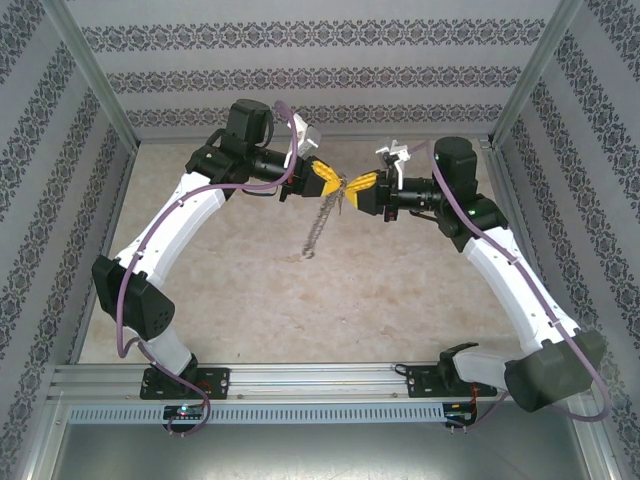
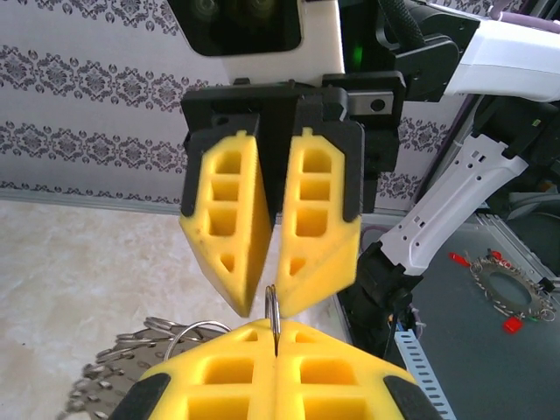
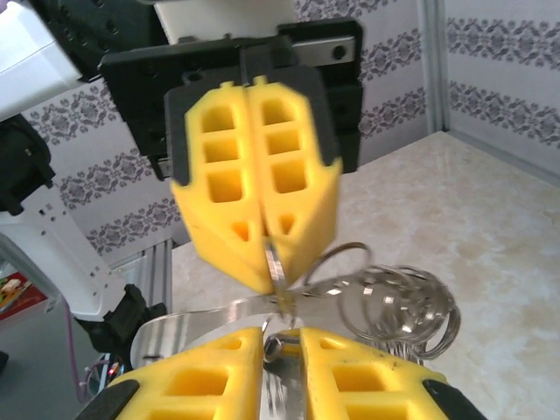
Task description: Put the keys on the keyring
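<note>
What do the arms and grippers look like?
The left arm and right arm have white curved links, black joints and a purple cable alongside. The left gripper and right gripper each carry two yellow wedge fingers with square cut-outs on a black body.

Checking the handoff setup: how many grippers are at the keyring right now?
2. The left gripper is on the left and the right gripper on the right. Their yellow tips meet at the top of the hanging keyring.
</note>
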Robot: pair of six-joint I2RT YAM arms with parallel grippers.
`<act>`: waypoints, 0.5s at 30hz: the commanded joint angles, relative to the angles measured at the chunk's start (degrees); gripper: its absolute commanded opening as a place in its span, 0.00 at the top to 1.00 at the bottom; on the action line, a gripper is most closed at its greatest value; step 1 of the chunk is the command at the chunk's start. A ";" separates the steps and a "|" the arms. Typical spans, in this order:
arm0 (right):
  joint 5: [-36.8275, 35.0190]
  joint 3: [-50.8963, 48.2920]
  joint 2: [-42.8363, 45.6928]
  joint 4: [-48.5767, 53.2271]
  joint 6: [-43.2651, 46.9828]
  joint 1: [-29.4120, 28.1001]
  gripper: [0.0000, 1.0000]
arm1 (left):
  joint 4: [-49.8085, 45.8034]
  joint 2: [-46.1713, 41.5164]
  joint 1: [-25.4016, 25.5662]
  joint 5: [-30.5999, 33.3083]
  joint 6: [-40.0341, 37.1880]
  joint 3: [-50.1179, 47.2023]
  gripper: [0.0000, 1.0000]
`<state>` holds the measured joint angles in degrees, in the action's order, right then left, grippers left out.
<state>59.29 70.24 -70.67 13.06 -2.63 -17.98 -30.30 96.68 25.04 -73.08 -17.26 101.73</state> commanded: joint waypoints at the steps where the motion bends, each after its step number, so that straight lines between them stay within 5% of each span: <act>1: 0.30 0.53 0.36 1.60 2.32 -1.01 0.81 | 3.50 -1.40 0.69 -2.20 1.08 1.35 1.00; 15: 3.07 1.67 5.60 0.57 1.10 5.85 0.80 | 2.31 -1.45 0.63 -2.91 0.21 1.60 1.00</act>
<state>59.90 70.08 -65.28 14.74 -1.61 -12.49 -29.95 96.68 25.17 -73.47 -16.84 101.75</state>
